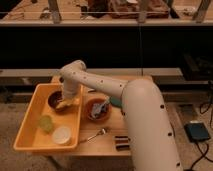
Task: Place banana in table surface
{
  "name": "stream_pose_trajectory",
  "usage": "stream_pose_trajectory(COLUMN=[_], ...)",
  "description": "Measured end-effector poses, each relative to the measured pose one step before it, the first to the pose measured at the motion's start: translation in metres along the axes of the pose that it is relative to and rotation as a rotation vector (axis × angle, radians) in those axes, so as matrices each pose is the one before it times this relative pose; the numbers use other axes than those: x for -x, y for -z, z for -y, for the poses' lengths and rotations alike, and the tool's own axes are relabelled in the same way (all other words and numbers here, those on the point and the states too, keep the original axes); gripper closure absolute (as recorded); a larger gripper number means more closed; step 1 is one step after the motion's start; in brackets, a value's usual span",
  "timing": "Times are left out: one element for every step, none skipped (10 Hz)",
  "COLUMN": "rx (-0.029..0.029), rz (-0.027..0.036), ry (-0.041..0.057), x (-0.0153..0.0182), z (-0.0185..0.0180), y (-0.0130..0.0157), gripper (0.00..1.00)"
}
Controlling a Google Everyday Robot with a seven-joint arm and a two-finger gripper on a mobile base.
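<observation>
Dark shelving, seemingly speckled grey floor

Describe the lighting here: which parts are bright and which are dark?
Camera view: warm light on the yellow tray, table surface and white arm; behind them it is almost black. The gripper, over the tray beside the brown bowl, looks pale by the banana.

No text, label, brand, number or sign can be read on anything in the camera view. The end effector is over the yellow tray at the left edge of the desk, just beside the brown bowl, and carries no readable marking.
</observation>
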Motion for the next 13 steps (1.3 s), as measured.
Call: stream_pose_trajectory(rx=[-0.00472,-0.0021,-0.00212,-0.00062,-0.00139,-0.0023,-0.00141,-0.00114,-0.00138,-0.00983,-0.01717,0.00179,0.00045], rz=[0.00389,0.00271,0.0025,0.00144,0.00267,0.00387,0.00591,0.01277,0.00629,-0.00493,-0.02471,-0.01651,-0.0072], ry=[0.00487,0.00435,0.00437,0.00254,0.00335,0.00574,0.0115,0.03619,0.02082,0.01498,0.02227,0.02299,0.01593], x=[0.00076,0.00074,0.00095,0.00016,0.00035,0.0007,0.00098,0.00262,0.00141,0.00116,0.00181,0.00344,0.0041], z=[-0.00002,0.00006,0.00034,-0.00016,-0.00032,0.00011,0.0002,0.00016,-0.00017,0.00024,0.00056,0.00115,0.00168], y=[0.00247,0.00122,0.00141,0.0007,0.00082,0.00117,0.00105,0.0015,0.00071,0.00253,0.00573,0.00096,-0.00054], gripper=[0.82,0.82,0.82,0.82,0.77,0.68,0.63,0.62,0.62,0.62,0.62,0.64,0.73])
